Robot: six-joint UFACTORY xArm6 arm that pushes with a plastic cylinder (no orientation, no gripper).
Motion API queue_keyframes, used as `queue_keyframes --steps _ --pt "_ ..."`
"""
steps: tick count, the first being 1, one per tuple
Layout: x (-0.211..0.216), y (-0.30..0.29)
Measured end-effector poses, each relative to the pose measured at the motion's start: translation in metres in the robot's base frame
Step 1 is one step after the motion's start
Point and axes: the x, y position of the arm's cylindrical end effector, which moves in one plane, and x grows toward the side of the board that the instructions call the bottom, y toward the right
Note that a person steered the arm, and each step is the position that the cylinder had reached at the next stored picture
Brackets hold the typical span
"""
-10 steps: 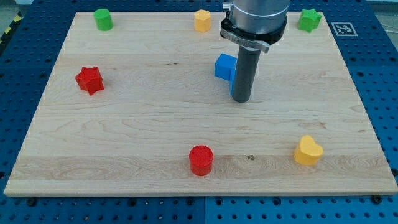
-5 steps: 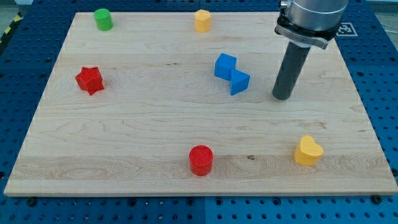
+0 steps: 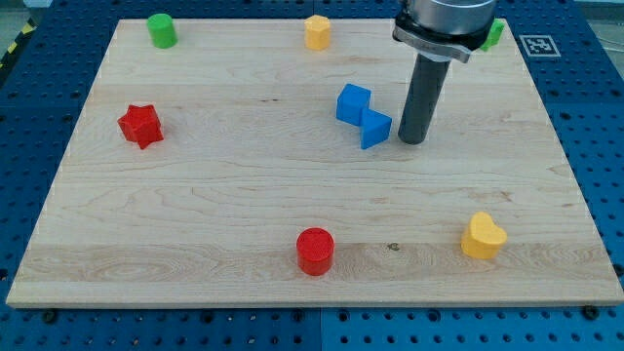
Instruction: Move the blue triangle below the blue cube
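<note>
Legible text, labels, brands, numbers: none found on any item in view.

Signs and markings:
- One black-and-white square fiducial marker (image 3: pixel 538 44), printed in a blocky coded pattern, lying on the blue perforated surface at the view's top right, just beside the corner of the wooden desk (image 3: pixel 195 244). The pattern carries no letters or digits that can be read.
- One strip of yellow-and-black hazard striping (image 3: pixel 14 44) at the view's top left edge, running diagonally; no wording on it.

Coloured blocks, desk top, rod: all plain, without print or stickers.
</note>
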Motion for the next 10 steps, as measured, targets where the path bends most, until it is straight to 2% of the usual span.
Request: queue_keyframes --steps 5,6,7,8,10 --pt "0.0 -0.029" --pt "0.017 -0.027" --pt "0.017 -0.038" --pt "-0.004 -0.065" --pt "0.004 -0.065"
